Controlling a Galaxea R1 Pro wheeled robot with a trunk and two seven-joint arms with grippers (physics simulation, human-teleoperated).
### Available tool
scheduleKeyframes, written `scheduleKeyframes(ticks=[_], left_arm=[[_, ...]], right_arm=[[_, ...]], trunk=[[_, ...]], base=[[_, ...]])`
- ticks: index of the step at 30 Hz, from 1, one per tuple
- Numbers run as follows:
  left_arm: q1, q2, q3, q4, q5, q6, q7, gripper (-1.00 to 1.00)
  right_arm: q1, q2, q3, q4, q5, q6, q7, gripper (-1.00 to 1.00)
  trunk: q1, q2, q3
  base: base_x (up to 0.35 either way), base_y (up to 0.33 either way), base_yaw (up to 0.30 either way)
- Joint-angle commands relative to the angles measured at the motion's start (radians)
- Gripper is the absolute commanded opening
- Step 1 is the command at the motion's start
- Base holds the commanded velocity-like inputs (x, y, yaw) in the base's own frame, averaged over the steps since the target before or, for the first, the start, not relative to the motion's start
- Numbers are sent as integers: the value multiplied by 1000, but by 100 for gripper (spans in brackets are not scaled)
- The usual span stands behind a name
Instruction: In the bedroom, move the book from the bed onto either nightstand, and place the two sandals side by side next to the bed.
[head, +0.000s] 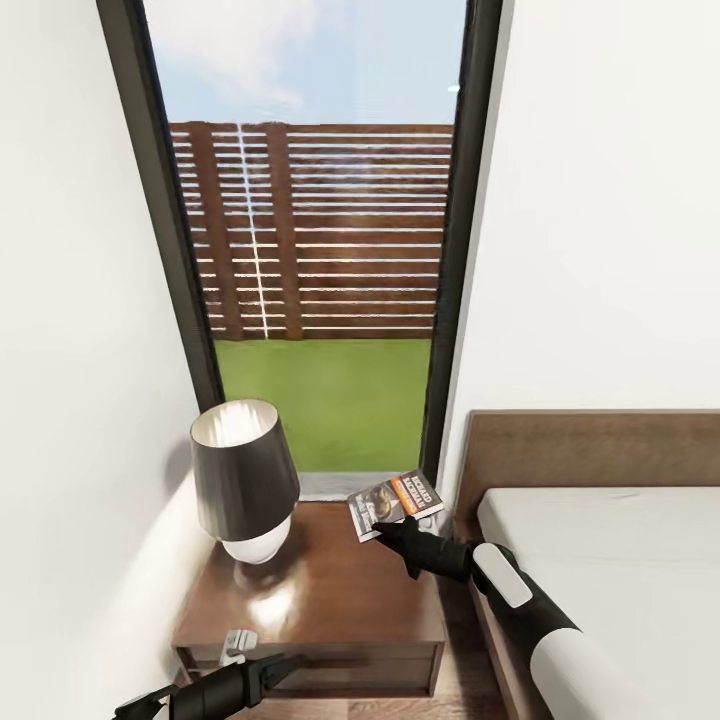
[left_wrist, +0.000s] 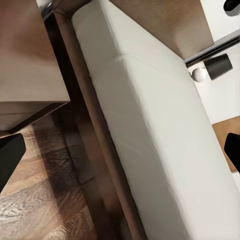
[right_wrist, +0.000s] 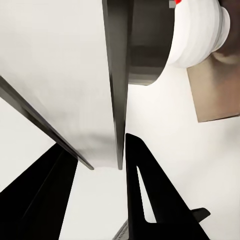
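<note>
book (head: 395, 503) sits pinched in the right gripper (head: 384, 531) over the back right corner of the nightstand (head: 330, 590), beside the lamp (head: 243, 480). left gripper (head: 150, 703) hangs low by the nightstand front, fingers apart; bed (head: 610, 580) lies to the right.

Lamp (head: 245, 480): dark shade, white rounded base, upright.
Fence (head: 315, 230): brown horizontal slats, outside.
Lawn (head: 325, 400): green, below the fence.
Sky (head: 300, 60): blue, cloudy.
</note>
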Motion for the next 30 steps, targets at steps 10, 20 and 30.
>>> scheduleKeyframes(ticks=[10,20,30], left_arm=[[-1,1,-6,0,10,11,-2,100],[-1,3,-4,0,12,11,-17,100],[-2,37,27,-9,48,74,-373,100]], right_arm=[[-1,0,0,1,5,1,6,-100],[-1,0,0,1,5,1,7,-100],[-1,0,0,1,5,0,6,-100]], trunk=[[0,-1,-1],[0,-1,-1],[0,-1,-1]], base=[[196,55,0],[61,11,0],[0,0,0]])
